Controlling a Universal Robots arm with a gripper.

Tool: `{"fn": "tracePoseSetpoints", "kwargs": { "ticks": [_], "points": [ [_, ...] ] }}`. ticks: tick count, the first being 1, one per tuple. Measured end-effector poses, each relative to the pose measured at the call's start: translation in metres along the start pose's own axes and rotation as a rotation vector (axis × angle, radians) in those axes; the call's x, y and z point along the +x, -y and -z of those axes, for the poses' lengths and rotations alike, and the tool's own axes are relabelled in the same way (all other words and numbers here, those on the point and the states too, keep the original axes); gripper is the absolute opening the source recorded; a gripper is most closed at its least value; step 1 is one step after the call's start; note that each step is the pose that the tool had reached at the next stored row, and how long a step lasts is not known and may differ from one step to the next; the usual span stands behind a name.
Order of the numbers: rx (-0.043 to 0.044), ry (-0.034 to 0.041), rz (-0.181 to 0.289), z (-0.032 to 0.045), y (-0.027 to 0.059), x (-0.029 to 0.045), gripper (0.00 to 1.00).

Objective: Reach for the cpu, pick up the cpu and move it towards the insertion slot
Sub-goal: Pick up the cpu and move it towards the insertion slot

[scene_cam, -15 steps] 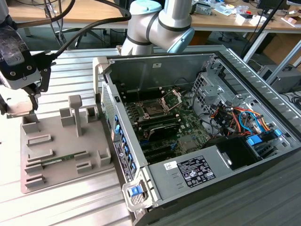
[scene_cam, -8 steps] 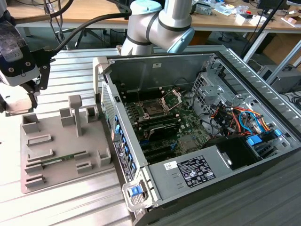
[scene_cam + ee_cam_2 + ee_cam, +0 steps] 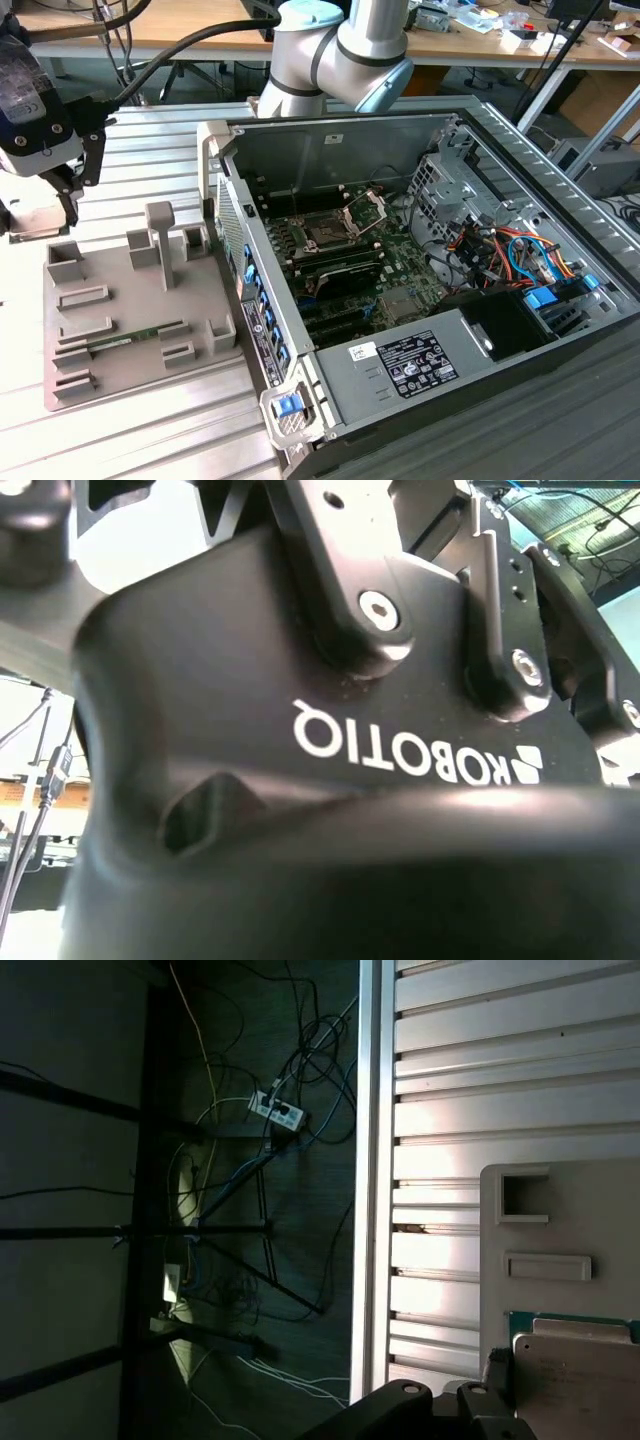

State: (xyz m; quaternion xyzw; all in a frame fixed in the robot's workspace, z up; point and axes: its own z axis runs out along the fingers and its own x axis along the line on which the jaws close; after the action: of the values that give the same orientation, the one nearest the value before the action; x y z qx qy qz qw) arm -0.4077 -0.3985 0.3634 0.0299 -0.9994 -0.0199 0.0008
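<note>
Here the gripper hangs at the upper left of the exterior view, above the far corner of the grey tray; it is half open, closed on the cpu. In the first wrist view the cpu is held above that tray, pale top up, just beside the gripper's black body. The insertion slot sits mid-frame in the exterior view inside the open computer case, well apart from the gripper.

Pale cpu over a grey pocketed tray on the slatted table, floor cables beyond.
</note>
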Motion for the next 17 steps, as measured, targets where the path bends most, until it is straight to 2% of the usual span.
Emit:
{"fn": "tracePoseSetpoints", "kwargs": {
  "ticks": [17],
  "points": [
    [0.0000,0.0000,0.000,0.0122,-0.0005,0.0000,0.55]
  ]
}}
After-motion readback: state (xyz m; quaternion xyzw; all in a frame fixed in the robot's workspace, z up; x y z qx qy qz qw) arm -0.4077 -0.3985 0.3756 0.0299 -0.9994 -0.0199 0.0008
